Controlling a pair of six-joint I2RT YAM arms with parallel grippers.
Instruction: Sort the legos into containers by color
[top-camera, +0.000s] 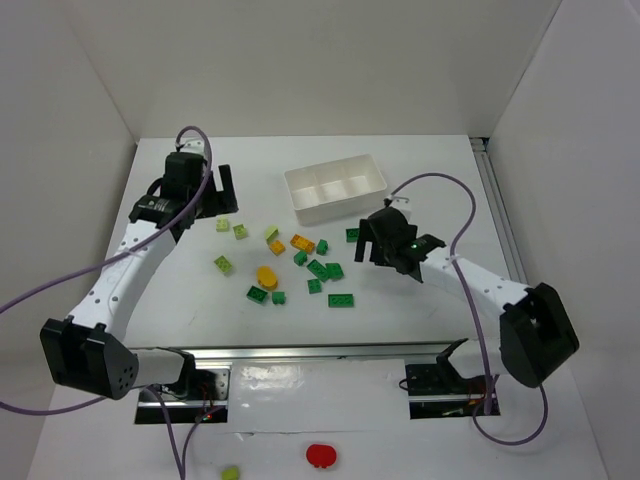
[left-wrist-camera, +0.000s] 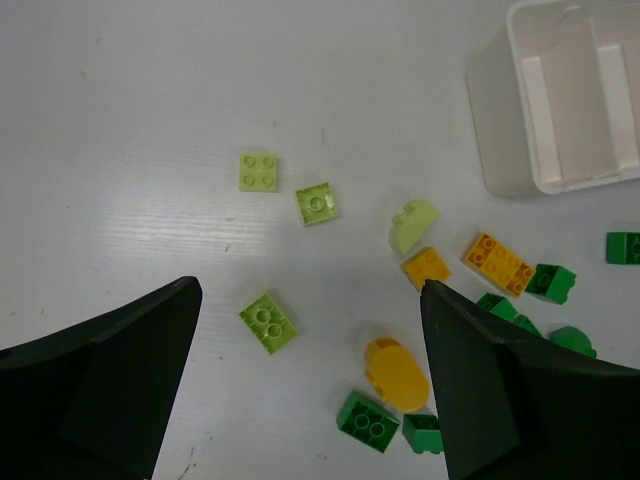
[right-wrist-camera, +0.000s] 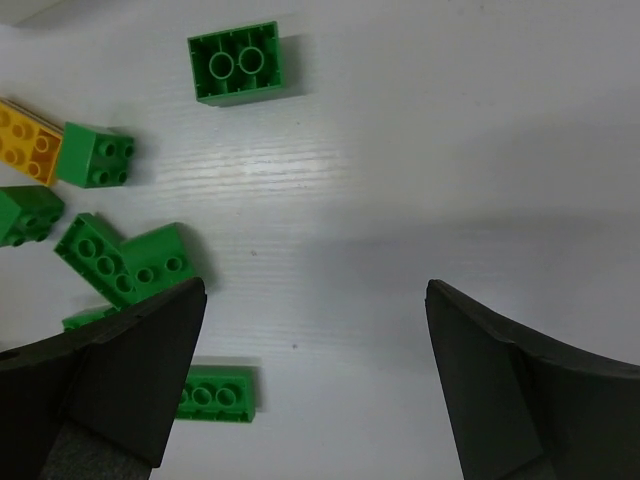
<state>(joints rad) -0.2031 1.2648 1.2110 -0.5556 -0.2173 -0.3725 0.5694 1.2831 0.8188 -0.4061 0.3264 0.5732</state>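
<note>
Left fingers (left-wrist-camera: 110, 390) are hanging wide apart with nothing between them, right above the lime-yellow bricks (left-wrist-camera: 259, 171). The right fingers (right-wrist-camera: 520, 390) are spread just as wide and are just as empty over the dark green bricks (right-wrist-camera: 95, 155). Nothing is sitting in the white tray (top-camera: 300, 205) as far as I can see. Its three compartments are showing bare, and every brick is lying loose on the worktop (top-camera: 450, 190) just in front of it.

I'm reckoning the right arm is lining up a green pick. The lone green brick (right-wrist-camera: 238, 62) is looking like the sensible target, since it is lying apart from the rest. The green pair (right-wrist-camera: 122, 262) is sitting touching in an L and would likely skid or come up together. Coming straight down, squaring the fingers to two flat sides and closing gently should be doing it. On the left, the lime square brick (left-wrist-camera: 268, 322) is sitting close beside another lime square one.

These are looking like hard, glossy plastic pieces, so a skewed pinch may be squirting one out. Shapes are varying: flat studded squares, an oblong orange brick (left-wrist-camera: 497, 262), and a smooth rounded orange-yellow piece (left-wrist-camera: 397, 372) offering little flat to grip. The tray is looking thin-walled and light, so dropping from just above the rim beats nudging it.
</note>
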